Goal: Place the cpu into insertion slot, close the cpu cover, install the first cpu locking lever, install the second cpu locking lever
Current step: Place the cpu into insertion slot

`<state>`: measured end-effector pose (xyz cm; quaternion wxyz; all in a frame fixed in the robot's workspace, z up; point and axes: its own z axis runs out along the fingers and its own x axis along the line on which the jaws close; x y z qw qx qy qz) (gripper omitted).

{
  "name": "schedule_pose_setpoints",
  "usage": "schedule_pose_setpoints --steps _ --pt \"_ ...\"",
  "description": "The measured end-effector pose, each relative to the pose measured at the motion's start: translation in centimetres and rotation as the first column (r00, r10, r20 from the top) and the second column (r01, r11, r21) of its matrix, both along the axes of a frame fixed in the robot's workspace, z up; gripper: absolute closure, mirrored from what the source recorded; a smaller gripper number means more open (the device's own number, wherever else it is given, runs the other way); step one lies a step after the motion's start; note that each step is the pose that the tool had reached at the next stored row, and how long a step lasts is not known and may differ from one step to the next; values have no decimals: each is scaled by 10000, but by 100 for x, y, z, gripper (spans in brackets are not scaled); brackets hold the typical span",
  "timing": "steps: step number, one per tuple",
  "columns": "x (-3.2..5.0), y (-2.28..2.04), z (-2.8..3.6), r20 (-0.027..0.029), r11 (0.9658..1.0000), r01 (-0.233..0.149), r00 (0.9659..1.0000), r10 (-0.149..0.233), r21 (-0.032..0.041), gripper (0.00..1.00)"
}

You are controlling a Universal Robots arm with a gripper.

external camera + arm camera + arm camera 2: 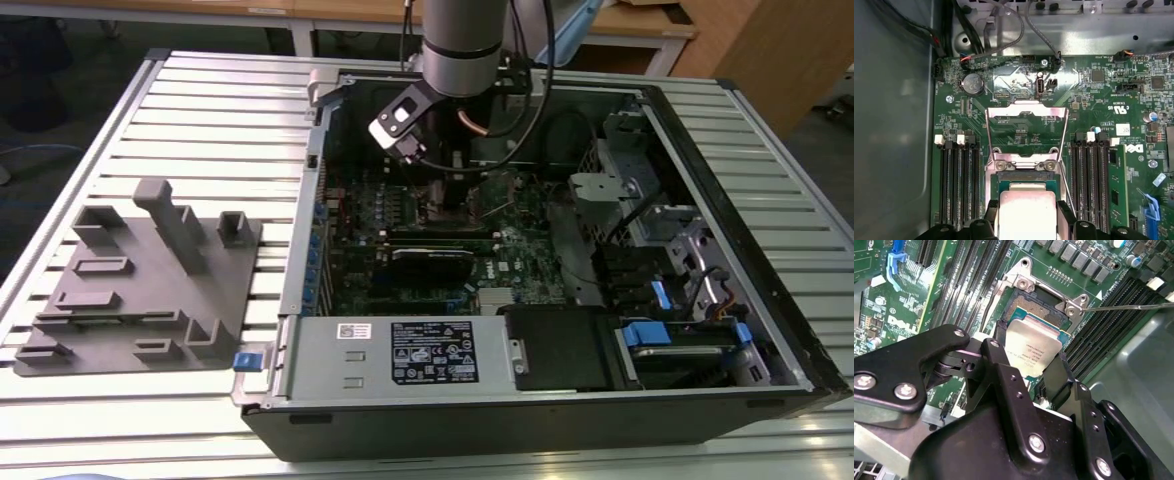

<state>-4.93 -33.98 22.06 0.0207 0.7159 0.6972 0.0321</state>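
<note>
My gripper (1030, 349) is shut on the cpu (1036, 342), a silvery square chip held by two opposite edges between the black fingers (996, 347). The chip hangs slightly tilted just above the insertion slot (1030, 307), whose dark contact field shows beyond the chip's far edge. In the first wrist view the cpu (1026, 202) sits between the fingers (1064, 210) at the slot (1023, 176). The cpu cover (1026, 106) stands flipped open behind the slot. A thin wire locking lever (1129, 306) sticks out sideways from the socket. The arm (461, 45) reaches down into the computer case.
The open computer case (747, 390) lies on a slatted metal table (200, 110). Rows of memory slots (956, 180) flank the socket on both sides. A grey fixture block (147, 275) lies at the exterior view's left. Cables (1004, 30) run along the case wall.
</note>
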Motion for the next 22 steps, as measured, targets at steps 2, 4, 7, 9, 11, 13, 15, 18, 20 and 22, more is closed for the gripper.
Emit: schedule_pose_setpoints --steps 2,4,7,9,11,13,15,18,20,22 --pt "0 0 -11 0 10000 1 10000 -1 -1 46" --pt "0 0 -25 0 10000 1 10000 -1 -1 46" --pt "-1 0 -50 -1 10000 0 10000 0 -2 46" --pt "-1 0 -67 0 10000 1 10000 -1 -1 46" --pt "-2 0 -85 0 10000 0 10000 0 -1 46" --pt "-3 0 -100 -1 10000 1 10000 -1 -1 46" --pt "-3 0 -99 -1 10000 0 10000 0 -4 46" --pt "-7 0 -100 3 10000 3 10000 -3 -5 46" --pt "-27 0 -106 38 10000 1 10000 -1 1 46" --pt "-45 0 -130 99 10000 1 10000 -1 0 46"
